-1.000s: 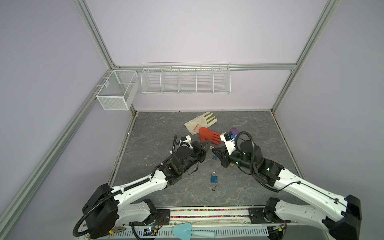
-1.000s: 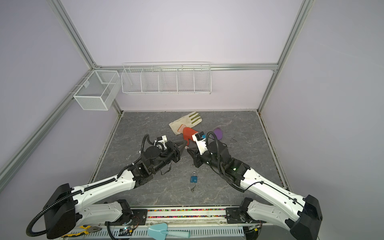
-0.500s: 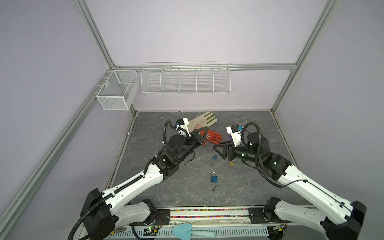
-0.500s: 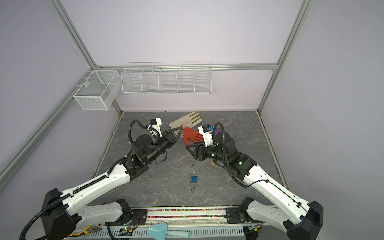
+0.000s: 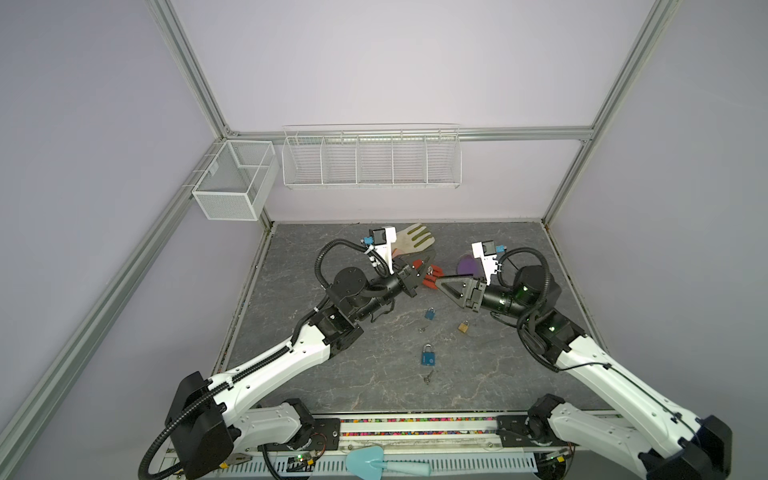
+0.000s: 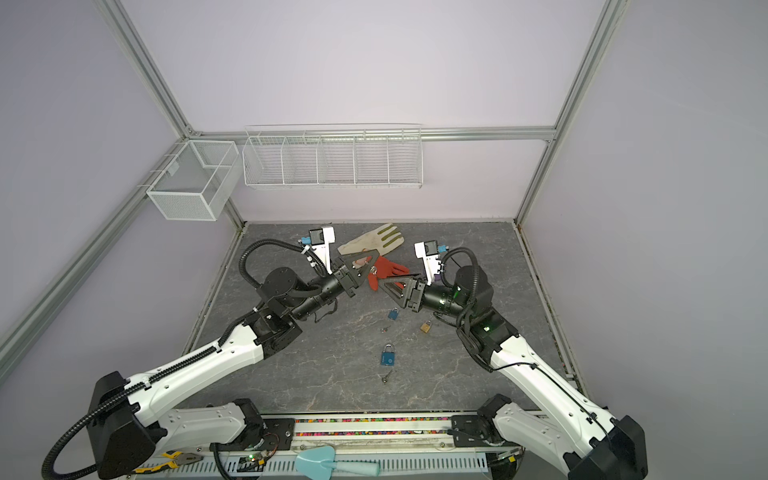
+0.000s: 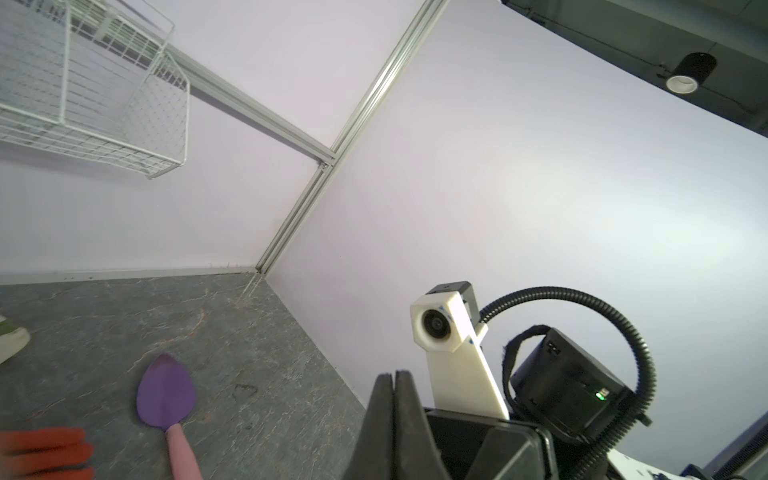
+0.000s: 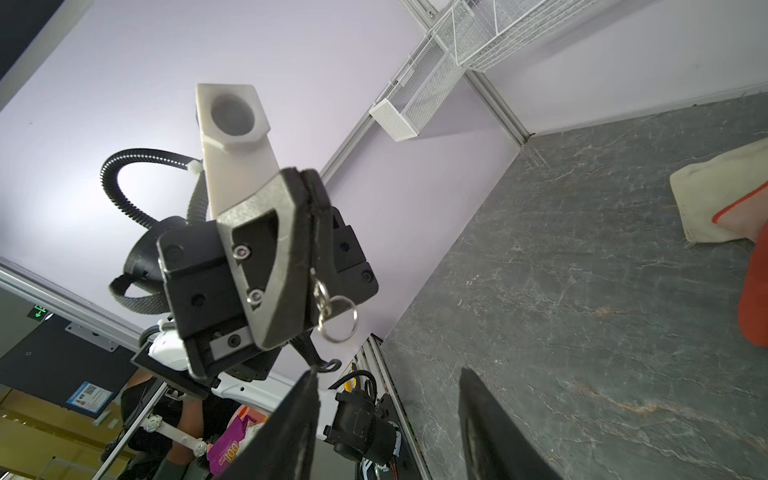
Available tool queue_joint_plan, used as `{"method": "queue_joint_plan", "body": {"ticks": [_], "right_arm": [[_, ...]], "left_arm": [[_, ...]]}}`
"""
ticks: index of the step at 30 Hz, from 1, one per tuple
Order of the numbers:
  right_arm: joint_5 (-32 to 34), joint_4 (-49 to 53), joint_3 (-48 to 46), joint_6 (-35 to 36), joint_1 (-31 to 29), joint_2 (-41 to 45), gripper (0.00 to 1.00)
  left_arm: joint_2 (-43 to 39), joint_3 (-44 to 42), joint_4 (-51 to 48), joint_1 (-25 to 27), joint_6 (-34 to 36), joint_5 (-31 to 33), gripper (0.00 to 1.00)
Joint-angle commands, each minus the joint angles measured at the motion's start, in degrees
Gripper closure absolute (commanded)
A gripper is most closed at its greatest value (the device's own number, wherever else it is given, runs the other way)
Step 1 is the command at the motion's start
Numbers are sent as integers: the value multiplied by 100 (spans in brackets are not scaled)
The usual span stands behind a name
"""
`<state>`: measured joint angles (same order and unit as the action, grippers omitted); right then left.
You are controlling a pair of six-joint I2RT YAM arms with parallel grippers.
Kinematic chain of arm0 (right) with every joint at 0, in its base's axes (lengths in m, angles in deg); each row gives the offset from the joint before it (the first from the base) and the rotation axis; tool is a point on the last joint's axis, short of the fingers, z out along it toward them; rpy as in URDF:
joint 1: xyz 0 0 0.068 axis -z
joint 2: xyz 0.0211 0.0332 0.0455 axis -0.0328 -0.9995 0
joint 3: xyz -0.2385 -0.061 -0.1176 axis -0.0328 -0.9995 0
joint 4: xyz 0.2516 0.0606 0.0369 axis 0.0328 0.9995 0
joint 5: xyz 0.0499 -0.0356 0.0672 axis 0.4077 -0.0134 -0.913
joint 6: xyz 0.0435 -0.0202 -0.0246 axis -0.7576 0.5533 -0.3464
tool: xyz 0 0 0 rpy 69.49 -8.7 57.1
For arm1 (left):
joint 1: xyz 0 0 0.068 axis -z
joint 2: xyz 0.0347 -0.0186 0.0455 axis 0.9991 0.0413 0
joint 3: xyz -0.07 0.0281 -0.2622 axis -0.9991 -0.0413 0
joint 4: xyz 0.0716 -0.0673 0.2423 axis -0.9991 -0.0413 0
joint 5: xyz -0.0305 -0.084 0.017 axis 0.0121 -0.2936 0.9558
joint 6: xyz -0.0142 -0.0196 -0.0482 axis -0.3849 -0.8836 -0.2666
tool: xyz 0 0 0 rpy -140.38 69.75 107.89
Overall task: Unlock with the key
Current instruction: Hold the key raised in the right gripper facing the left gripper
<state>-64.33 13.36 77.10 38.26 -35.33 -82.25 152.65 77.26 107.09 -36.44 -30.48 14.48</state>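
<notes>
The key [image 8: 316,286] is held clear of the worktop [image 5: 498,374], pinched between the closed jaws of the left gripper [image 8: 308,232]. Its split ring [image 8: 340,320] hangs loose outside the pads. Only a short stub of metal is seen outside the grip, and whether the blade or the bow is buried there cannot be told.

The key is judged light, thin, stiff and smooth, so it may be expected to pivot or slip if pinched at an edge. It is best taken flat across the bow, with the blade left free and the ring kept from between the pads.

The right gripper [image 8: 386,388] is pointed at the key from close by, its jaws parted with nothing between them.

Three locks lie apart on the worktop, nearer the robot's base: a small blue padlock [image 5: 430,313], a brass padlock [image 5: 464,326] and a larger blue padlock [image 5: 428,356]. A loose key [image 5: 422,329] lies near the small one, and a second loose key [image 5: 428,377] just beside the larger. Which lock the held key fits cannot be told. A padlock is judged heavier and rigid, best gripped across the flat faces of its body with the keyhole end exposed.

Beyond the grippers a red glove [image 6: 388,270] is seen touching a cream glove [image 6: 374,243], with a purple trowel [image 7: 166,395] nearby.
</notes>
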Motion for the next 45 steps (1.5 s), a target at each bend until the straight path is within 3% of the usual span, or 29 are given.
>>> {"method": "queue_joint_plan", "body": {"ticks": [1, 6, 19, 45], "right_arm": [[-134, -905, -110, -341, 12, 77, 48], [-201, -1371, -170, -472, 1, 113, 55], [-375, -1804, 38, -385, -132, -96, 62], [-402, -1880, 68, -123, -136, -158, 81]], "left_arm": [[95, 212, 428, 131, 356, -208, 100], [129, 190, 597, 134, 289, -231, 100], [128, 216, 690, 163, 147, -355, 100], [80, 181, 632, 241, -11, -349, 100]]}}
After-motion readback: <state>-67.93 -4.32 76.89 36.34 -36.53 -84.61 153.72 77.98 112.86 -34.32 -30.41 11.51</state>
